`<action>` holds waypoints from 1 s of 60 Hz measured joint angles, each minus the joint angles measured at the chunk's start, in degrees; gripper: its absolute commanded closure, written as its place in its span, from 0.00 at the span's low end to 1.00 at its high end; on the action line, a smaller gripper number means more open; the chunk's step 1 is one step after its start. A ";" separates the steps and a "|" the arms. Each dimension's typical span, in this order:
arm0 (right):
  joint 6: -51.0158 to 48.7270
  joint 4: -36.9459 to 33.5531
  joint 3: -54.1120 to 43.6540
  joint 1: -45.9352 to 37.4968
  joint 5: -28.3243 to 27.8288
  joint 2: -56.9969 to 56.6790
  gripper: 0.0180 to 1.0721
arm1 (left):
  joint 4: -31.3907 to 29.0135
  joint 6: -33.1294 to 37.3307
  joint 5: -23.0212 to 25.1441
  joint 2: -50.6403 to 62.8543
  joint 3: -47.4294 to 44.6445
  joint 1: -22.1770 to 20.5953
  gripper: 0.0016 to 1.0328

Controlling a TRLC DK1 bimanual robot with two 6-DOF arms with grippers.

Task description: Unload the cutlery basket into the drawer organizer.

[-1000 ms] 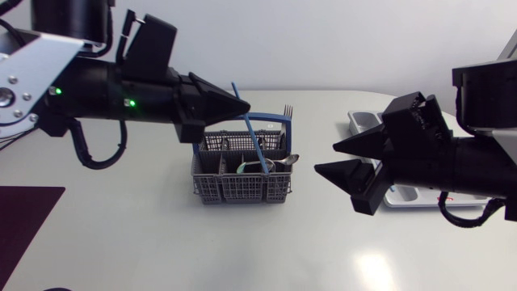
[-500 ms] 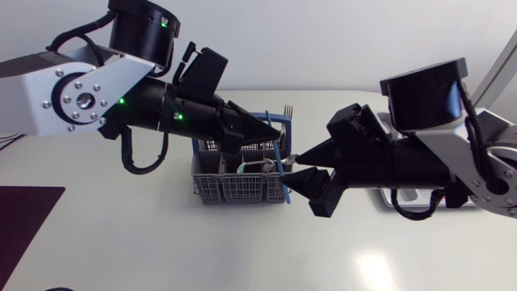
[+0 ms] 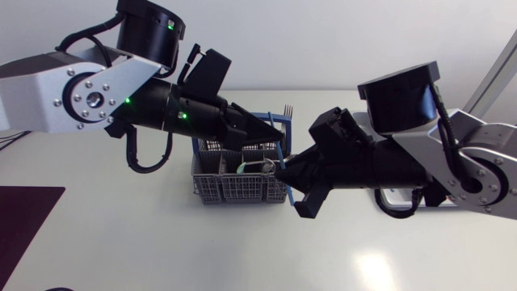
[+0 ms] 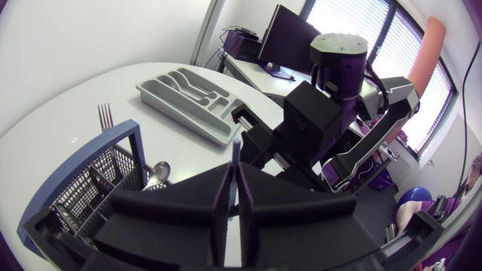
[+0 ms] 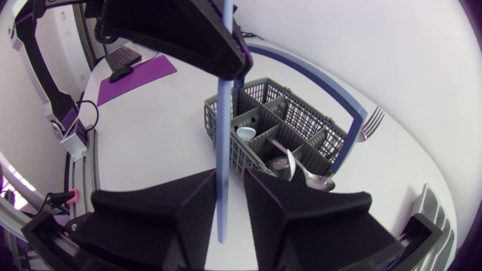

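Blue stick (image 5: 221,98) in pinch of left hand (image 4: 236,169), between spread fingers (image 5: 194,214) of right hand (image 5: 230,184), near basket (image 3: 234,188)

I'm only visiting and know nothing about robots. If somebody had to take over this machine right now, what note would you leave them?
Left pincer: shut on a thin blue utensil, held up next to the basket.
Right pincer: open, its fingers on either side of the blue utensil's lower end, not clamped on it.
Basket: between the two arms, with a fork and a spoon inside.
Drawer organizer: beside the right arm, looks empty.
Done: one piece lifted out.
Left: put it in the organizer, then unload the rest.
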 measured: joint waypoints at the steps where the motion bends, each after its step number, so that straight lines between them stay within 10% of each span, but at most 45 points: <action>1: 0.00 0.00 0.00 0.04 0.00 0.00 0.92 | 0.02 0.00 -0.02 0.00 0.00 0.00 0.97; 10: 0.00 0.00 0.00 0.70 0.26 0.00 0.94 | 0.02 -0.39 0.00 0.04 0.00 0.22 0.84; 22: -0.02 -0.52 0.00 1.03 0.85 -0.04 0.94 | -0.20 -0.79 0.22 0.09 1.68 0.90 0.32; 41: -1.66 -5.92 -2.62 -5.07 0.07 -5.73 0.94 | -0.39 -3.43 -0.24 0.02 12.17 10.56 0.25; 60: -8.57 -8.70 -2.99 -31.21 -3.76 -3.76 0.94 | -11.72 8.20 -19.28 -1.36 9.60 6.60 0.26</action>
